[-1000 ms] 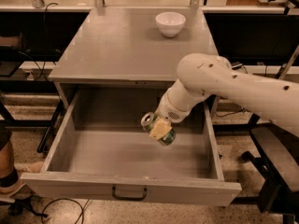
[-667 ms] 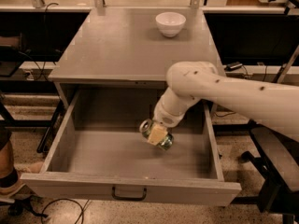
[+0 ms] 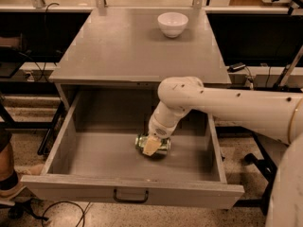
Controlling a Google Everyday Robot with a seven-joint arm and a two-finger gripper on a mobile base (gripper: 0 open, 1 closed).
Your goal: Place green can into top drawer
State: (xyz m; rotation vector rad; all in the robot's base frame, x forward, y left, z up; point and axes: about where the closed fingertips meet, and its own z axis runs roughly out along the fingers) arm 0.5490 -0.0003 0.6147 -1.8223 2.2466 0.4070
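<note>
The top drawer is pulled wide open below the grey cabinet top, its dark handle centred on the front panel. My gripper reaches down into the drawer from the right on the white arm. It is shut on the green can, which lies on its side low over the drawer floor, about mid-drawer. A tan finger pad covers the can's middle. I cannot tell whether the can touches the floor.
A white bowl stands at the back right of the cabinet top. Dark shelving and cables flank the cabinet. A person's leg shows at the left edge by the drawer's front corner.
The arm has swung left and lowered, carrying the can from the drawer's right side toward its middle and closer to the floor.
</note>
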